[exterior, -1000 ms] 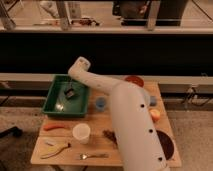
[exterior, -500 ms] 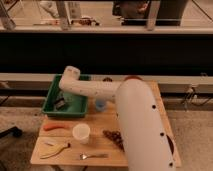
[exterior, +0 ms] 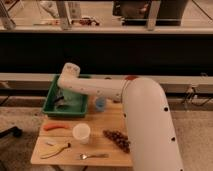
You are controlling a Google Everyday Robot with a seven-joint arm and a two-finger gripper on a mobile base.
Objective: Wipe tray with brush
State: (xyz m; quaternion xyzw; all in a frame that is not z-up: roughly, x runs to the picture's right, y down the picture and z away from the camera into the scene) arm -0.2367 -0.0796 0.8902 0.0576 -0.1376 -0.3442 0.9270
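Observation:
The green tray stands at the table's back left corner. My white arm reaches leftward across it, bends at the wrist, and drops the gripper into the tray's left half. The gripper is shut, and a small dark brush shows at its tip, above the tray's floor. The wrist hides most of the fingers and the brush handle.
On the wooden table a small blue cup stands right of the tray. In front lie an orange carrot, a white cup, dark grapes, a yellow black-tipped object and a fork. My arm's bulk covers the right side.
The wrist has swung left and risen, carrying the gripper from the tray's middle to its left half. The arm's body now fills more of the right side.

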